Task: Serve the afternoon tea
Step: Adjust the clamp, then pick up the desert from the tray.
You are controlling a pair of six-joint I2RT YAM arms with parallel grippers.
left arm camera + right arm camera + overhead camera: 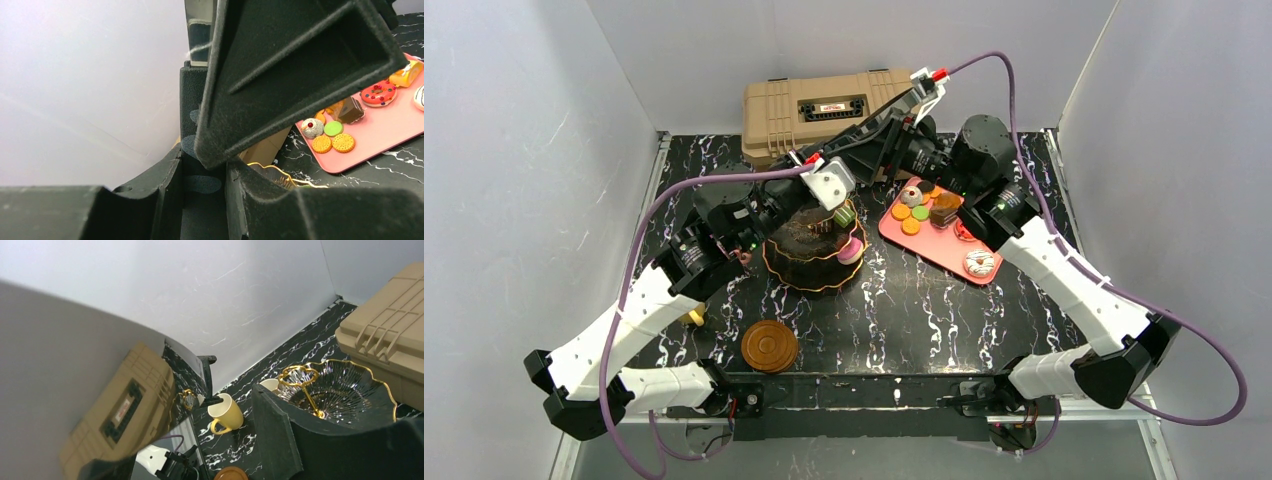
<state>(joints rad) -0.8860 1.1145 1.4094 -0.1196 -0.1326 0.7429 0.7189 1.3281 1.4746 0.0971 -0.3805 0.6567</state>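
From above, the black cake stand (804, 278) sits mid-table with a pink macaron (851, 251) on it. At its 3 o'clock, a pink tray (932, 248) carries small cakes (929, 205) and a donut (979, 263). A brown saucer (769, 345) lies at 7 o'clock, a yellow cup (694, 317) at 8 and a tan toolbox (824, 110) at 12. The left gripper (842, 208) is held high in front of the toolbox, right by the right gripper. The right gripper (871, 150) hangs near the toolbox.

In the left wrist view, big black fingers (300, 65) fill the picture. I cannot tell if they grip anything.

In the right wrist view, the jaws stand wide apart with nothing between them. The stand's gold handle is just beyond.
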